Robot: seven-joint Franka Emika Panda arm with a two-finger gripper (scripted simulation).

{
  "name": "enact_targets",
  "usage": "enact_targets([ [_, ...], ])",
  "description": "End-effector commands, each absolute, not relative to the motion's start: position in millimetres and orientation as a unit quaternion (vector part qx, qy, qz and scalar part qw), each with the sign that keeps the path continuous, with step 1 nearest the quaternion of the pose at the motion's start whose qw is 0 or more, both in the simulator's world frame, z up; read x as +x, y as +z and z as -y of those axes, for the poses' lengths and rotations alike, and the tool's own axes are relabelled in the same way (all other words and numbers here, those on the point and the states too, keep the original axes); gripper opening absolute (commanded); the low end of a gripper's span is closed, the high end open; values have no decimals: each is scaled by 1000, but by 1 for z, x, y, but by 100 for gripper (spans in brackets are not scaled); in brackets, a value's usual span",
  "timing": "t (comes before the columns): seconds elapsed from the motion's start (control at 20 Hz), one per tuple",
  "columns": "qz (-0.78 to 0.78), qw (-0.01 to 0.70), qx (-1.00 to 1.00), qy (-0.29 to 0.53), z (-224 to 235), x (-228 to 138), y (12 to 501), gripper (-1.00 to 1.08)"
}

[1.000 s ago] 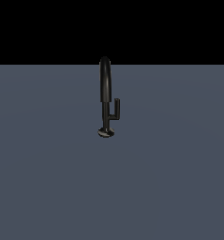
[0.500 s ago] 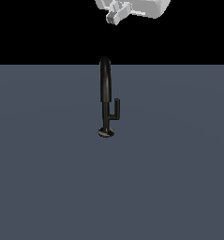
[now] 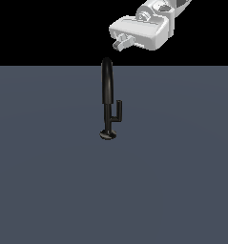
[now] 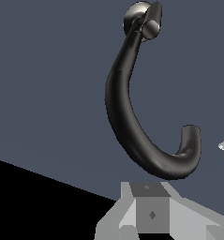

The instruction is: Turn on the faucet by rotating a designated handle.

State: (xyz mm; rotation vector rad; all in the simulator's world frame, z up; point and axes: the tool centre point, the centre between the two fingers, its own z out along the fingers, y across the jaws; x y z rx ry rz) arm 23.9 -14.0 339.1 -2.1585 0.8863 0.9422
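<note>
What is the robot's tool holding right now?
Nothing. The tool hangs in the air above the faucet, touching neither the spout nor the handle. No object sits between its fingers.

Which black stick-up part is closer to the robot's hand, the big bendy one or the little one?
The big bendy one: the faucet's arched spout peaks just under the gripper. The handle is shorter and sits lower down.
</note>
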Motion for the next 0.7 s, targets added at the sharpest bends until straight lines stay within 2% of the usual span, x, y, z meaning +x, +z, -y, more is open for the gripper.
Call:
enact_targets([
  [0.0,-352,325,-794,375,17,35,324,-100],
  [0.65,-441,418,-641,469,27,84,225,-100],
])
